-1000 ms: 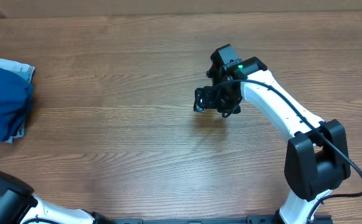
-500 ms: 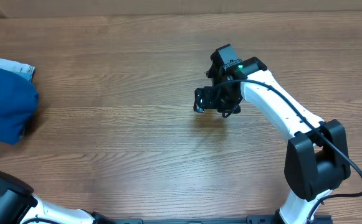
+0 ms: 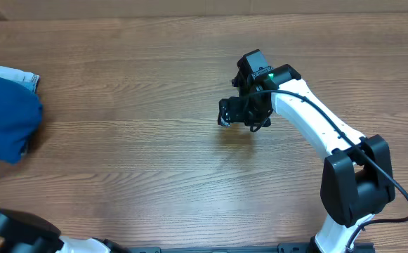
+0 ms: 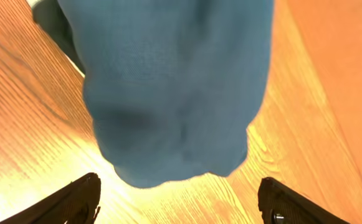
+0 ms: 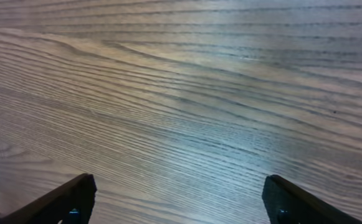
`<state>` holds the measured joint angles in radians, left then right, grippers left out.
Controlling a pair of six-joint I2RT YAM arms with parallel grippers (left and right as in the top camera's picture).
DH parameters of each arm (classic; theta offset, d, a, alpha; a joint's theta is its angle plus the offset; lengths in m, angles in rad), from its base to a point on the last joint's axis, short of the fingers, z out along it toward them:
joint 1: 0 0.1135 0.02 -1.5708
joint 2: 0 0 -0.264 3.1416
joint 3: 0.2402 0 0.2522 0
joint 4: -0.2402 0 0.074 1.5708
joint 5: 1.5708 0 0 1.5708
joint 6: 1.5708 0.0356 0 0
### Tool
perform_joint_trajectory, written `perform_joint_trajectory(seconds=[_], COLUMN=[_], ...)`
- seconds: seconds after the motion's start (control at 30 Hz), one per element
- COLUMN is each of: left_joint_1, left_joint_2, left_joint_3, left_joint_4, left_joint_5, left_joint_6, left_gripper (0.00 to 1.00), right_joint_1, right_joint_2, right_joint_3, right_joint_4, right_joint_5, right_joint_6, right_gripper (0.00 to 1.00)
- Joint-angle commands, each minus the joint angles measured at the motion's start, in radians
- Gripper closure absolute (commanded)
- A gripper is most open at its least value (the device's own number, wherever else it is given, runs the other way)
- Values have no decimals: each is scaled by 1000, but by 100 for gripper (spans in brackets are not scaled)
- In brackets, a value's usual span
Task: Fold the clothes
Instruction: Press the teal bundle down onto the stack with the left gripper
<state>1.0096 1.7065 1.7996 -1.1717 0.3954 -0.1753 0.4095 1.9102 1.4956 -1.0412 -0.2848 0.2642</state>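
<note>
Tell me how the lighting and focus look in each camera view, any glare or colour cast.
Overhead: even light, sharp, a faint shadow on the table beneath the right arm. Left wrist: strong orange cast on the wood, bright glare at lower left, the shirt close and soft. Right wrist: greyer, a pale sheen across the grain.

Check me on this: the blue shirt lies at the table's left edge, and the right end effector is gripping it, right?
No. The shirt lies at the left edge of the table, but the right end effector grips nothing; the right wrist view shows it open over bare wood.
</note>
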Motion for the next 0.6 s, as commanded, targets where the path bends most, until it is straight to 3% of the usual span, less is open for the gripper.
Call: perform_joint_trajectory(seconds=[0.0,0.07,0.1,0.23,0.4,0.47,0.57], left_joint_1=[-12,-61,-95,-240,-356,-349,-325], left_joint_2=[-34,-26,-21,20,212,323,418], left_joint_3=[21,21,21,21,21,21,21], left_joint_4=[-17,1,31,185,293,365,457], left_joint_5=[-21,-79,-140,-275,-581,-684,-715], left_joint_6=[73,110,114,286,313,253,246], left_gripper=[45,91,96,96,96,96,96], right_joint_1=[5,5,5,5,5,5,5], right_joint_2=[-40,-40,-40,-40,-40,-40,-40], right_joint_3=[-1,-1,-1,-1,-1,-1,-1], right_joint_4=[18,27,26,18,-14,-21,-20], right_joint_5=[-5,-6,-6,-6,-10,-39,-61], right_joint_6=[-6,-6,-6,-5,-1,-1,-1], right_gripper=[10,10,10,10,10,10,10])
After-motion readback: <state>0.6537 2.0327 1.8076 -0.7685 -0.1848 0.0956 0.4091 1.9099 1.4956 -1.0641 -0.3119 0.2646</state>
